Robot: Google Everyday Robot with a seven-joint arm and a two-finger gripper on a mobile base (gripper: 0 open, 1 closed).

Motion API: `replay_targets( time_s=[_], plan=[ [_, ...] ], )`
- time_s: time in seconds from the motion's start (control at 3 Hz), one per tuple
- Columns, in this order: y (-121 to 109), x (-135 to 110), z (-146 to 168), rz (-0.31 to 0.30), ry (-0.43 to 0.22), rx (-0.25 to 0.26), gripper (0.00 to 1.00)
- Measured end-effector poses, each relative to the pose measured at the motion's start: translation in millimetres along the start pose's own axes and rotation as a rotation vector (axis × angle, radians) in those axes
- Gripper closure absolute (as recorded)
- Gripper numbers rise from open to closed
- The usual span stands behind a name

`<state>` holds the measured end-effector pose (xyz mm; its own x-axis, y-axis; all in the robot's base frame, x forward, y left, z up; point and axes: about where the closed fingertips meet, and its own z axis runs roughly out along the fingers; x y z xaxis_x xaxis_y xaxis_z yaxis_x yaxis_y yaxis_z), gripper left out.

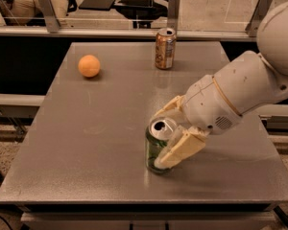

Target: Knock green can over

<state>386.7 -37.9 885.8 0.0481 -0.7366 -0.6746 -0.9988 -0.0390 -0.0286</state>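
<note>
The green can (152,151) stands upright on the grey table (101,128), near the front and a little right of centre, its silver top facing up. My gripper (158,139) is open and reaches in from the right. One pale finger (169,106) lies behind the can. The other finger (181,150) crosses the can's front right side and hides part of its green body. The can sits between the two fingers. I cannot tell whether either finger touches it.
An orange-brown can (165,48) stands upright at the table's back edge. An orange ball (89,65) lies at the back left. My bulky white arm (245,87) spans the right side. A rail and chairs stand beyond the table.
</note>
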Motion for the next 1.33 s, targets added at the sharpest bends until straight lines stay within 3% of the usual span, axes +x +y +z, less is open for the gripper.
replay_targets(
  time_s=[0.33, 0.67, 1.0, 1.33],
  plan=[
    [-6, -5, -10, 0.022, -0.013, 0.015, 0.59],
    [-29, -2, -33, 0.071, 0.036, 0.021, 0.83],
    [-60, 6, -58, 0.129, 0.167, 0.02, 1.0],
    [-85, 19, -68, 0.153, 0.361, 0.023, 1.0]
  ],
)
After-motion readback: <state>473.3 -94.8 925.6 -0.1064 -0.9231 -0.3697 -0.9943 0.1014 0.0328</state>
